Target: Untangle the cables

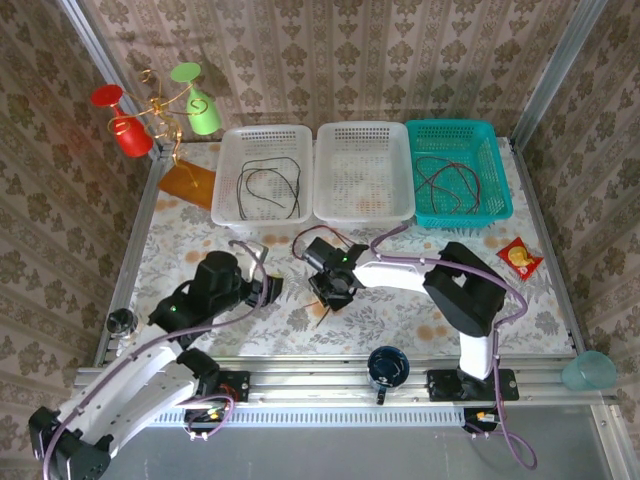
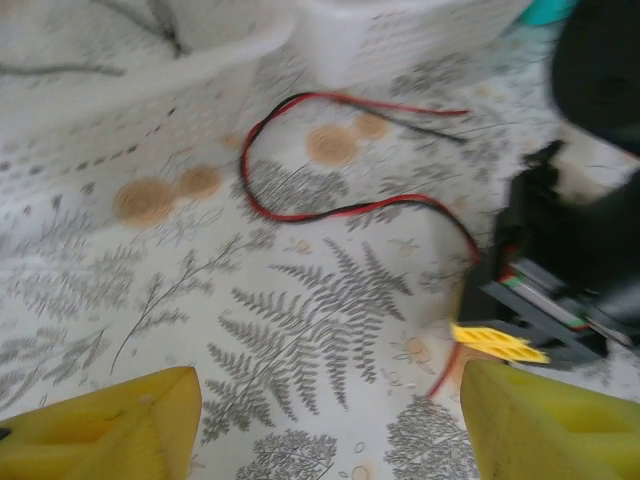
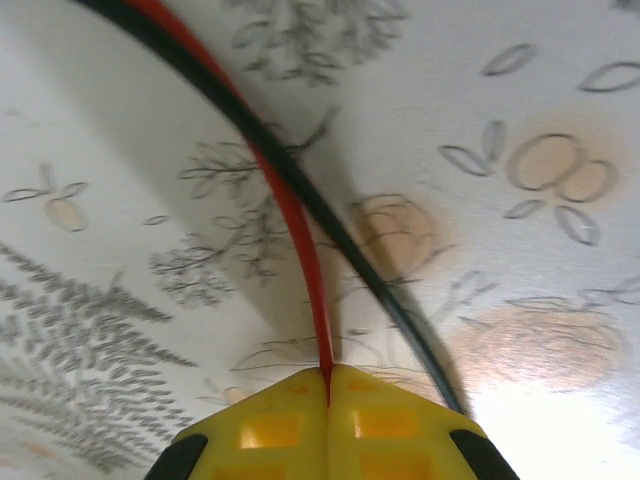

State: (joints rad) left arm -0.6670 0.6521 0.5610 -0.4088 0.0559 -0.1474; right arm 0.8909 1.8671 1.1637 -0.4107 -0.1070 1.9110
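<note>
A red cable (image 2: 300, 212) and a black cable (image 2: 415, 122) run together in a loop over the fern-print table, in front of the white baskets. My right gripper (image 3: 328, 385) is shut on the red cable (image 3: 290, 200). The black cable (image 3: 335, 225) passes beside its right finger, outside the grip. From above, the right gripper (image 1: 325, 293) is low over the table's middle. My left gripper (image 1: 272, 290) hangs just left of it, open. Its yellow fingers (image 2: 100, 430) stand wide apart over bare table. The red cable's loose end (image 2: 440, 380) lies near the left gripper's right finger.
Left white basket (image 1: 228, 175) holds black cables (image 1: 268, 185). The middle white basket (image 1: 362, 128) and a teal basket (image 1: 452, 125) with reddish cables (image 1: 450, 185) stand beside it. A snack bag (image 1: 519, 258), dark cup (image 1: 387, 368), teal cup (image 1: 588, 372) and cup stand (image 1: 160, 110) ring the workspace.
</note>
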